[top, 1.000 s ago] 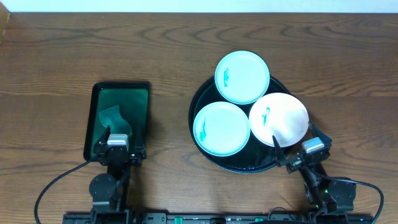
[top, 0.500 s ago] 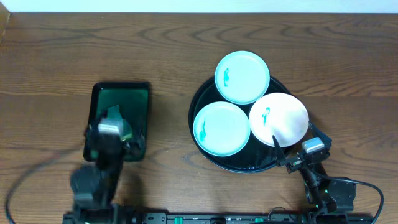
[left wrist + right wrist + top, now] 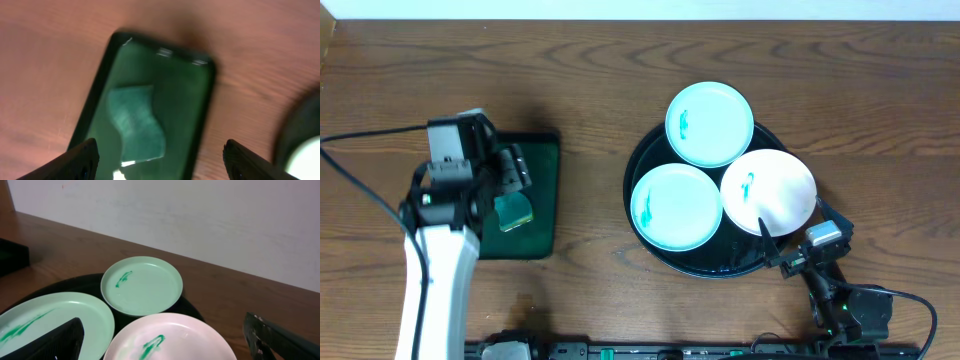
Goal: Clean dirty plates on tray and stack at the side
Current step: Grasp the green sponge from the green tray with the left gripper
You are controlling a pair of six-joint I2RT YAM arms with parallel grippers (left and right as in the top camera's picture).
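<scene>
Nothing readable shows in any view: no writing, label, brand mark or number. The plates (image 3: 709,123) carry only teal smears, not letters. The left wrist view is blurred, so fine print on the dark green tray (image 3: 185,100) might go unseen.

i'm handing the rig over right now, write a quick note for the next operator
Left claw: open, empty, above the dark green tray, where the teal wipe lies.
Right claw: open, empty, at the near edge of the white plate.
Plates: two mint plates and the white one lie on the black tray, each with a teal smear.
Done: nothing cleaned or stacked.
Left: grab the wipe, clean each plate, stack all three beside the tray.
</scene>
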